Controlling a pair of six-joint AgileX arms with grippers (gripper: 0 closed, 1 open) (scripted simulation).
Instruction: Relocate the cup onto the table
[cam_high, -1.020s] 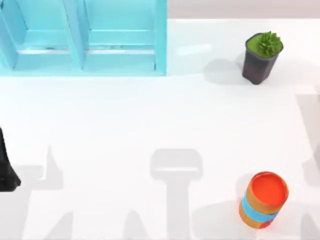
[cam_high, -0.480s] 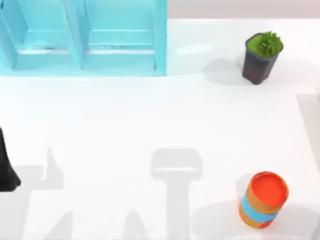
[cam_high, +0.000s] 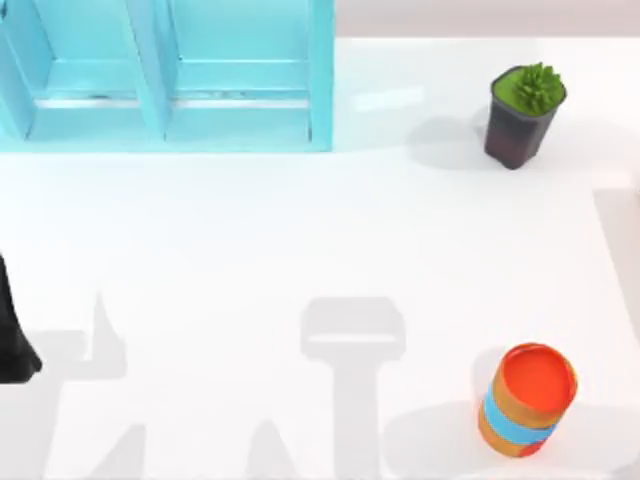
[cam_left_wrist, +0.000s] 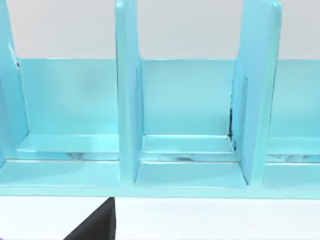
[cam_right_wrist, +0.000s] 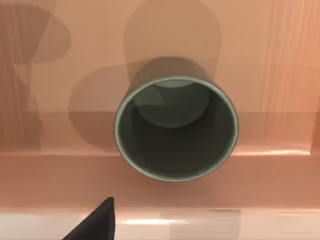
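The cup (cam_right_wrist: 175, 127) is grey-olive and stands upright with its mouth open on a brown, wood-grained surface (cam_right_wrist: 270, 75). I look down into it in the right wrist view. A dark part of my right gripper (cam_right_wrist: 96, 222) shows just short of the cup, apart from it. The white table (cam_high: 250, 240) spans the top view. My left arm (cam_high: 14, 345) is parked at the table's left edge. A dark part of my left gripper (cam_left_wrist: 97, 226) shows in front of the light-blue shelf unit (cam_left_wrist: 190, 150).
The light-blue shelf unit (cam_high: 170, 80) stands at the back left. A dark pot with a green plant (cam_high: 523, 112) is at the back right. An orange can with a blue band (cam_high: 527, 398) stands at the front right. Between them lies bare white tabletop.
The grey shadow at the table's right edge has shifted a little. The can, the plant pot and my left arm have not moved.
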